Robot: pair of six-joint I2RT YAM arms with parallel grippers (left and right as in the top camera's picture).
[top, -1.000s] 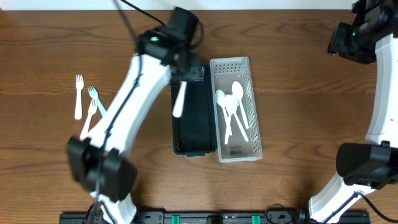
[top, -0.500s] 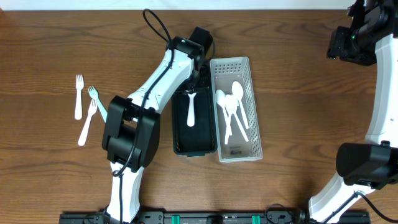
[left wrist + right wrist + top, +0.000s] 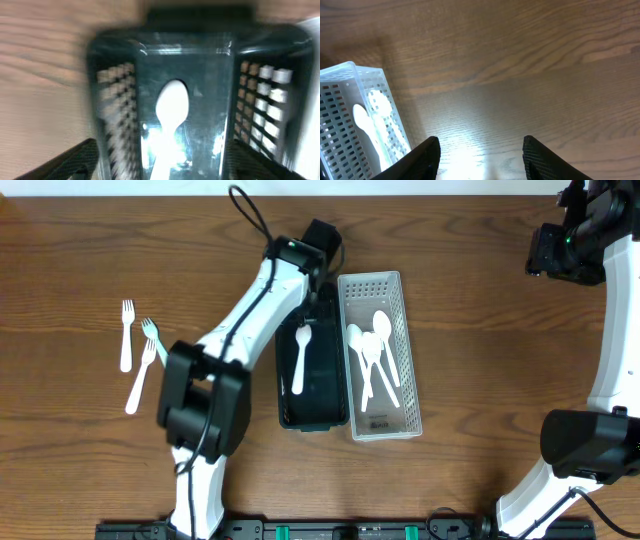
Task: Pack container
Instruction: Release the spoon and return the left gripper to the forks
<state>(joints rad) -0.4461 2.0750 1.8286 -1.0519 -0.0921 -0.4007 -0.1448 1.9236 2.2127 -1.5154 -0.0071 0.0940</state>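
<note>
A dark slotted container [image 3: 335, 395] stands beside a white slotted container [image 3: 400, 310] that holds several white spoons [image 3: 372, 350]. One white plastic utensil [image 3: 300, 360] lies loose on the dark container's floor, and the left wrist view shows its rounded end [image 3: 172, 105]. My left gripper [image 3: 316, 295] hangs open over the far end of the dark container, its fingers [image 3: 75, 160] apart and holding nothing. My right gripper [image 3: 482, 165] is open and empty over bare wood at the far right [image 3: 560, 250].
Two white forks [image 3: 127, 335] and a pale blue-green one lie on the table to the left of the containers. The left arm [image 3: 240, 340] stretches across between them and the dark container. In the right wrist view the white container [image 3: 340, 100] sits at the left edge.
The left gripper has opened and let go of the white utensil, which now lies in the dark container. The right arm has not moved.
</note>
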